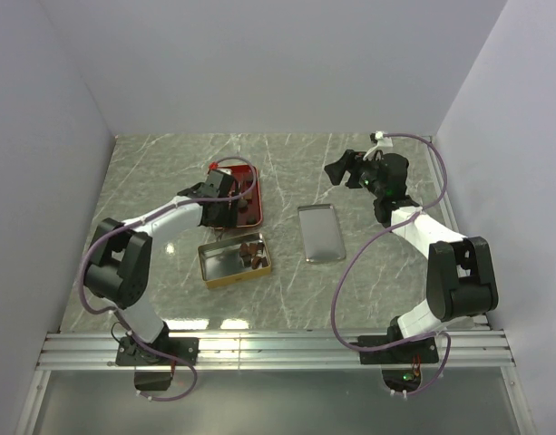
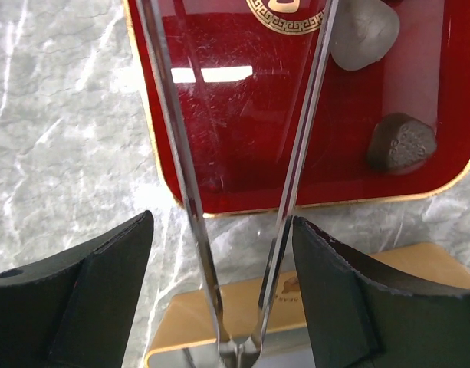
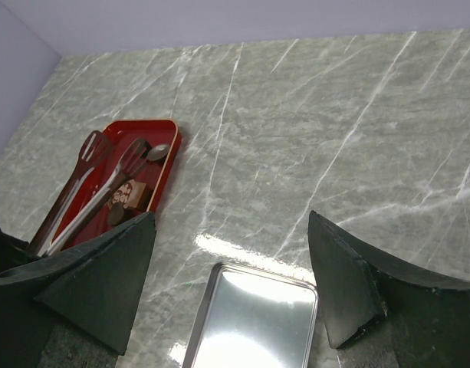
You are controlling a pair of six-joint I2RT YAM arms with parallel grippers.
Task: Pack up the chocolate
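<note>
Several dark chocolate pieces (image 1: 253, 252) lie in the gold tin (image 1: 219, 265) and more (image 1: 248, 210) in the red tray (image 1: 257, 186). My left gripper (image 1: 221, 201) hovers over the tray's near end, open around metal tongs (image 2: 190, 192). The right finger touches one tong arm and the left finger stands apart from the other. In the left wrist view a dark piece (image 2: 401, 143) and a pale rounded piece (image 2: 363, 34) rest on the tray (image 2: 235, 130). My right gripper (image 1: 338, 168) hangs open and empty, high at the back right.
The tin's silver lid (image 1: 320, 233) lies flat right of the tin and below my right gripper (image 3: 231, 217) in its wrist view, lid (image 3: 254, 322). The tongs' dark tips (image 3: 112, 152) rest over the tray's far end. White walls close the marble table on three sides.
</note>
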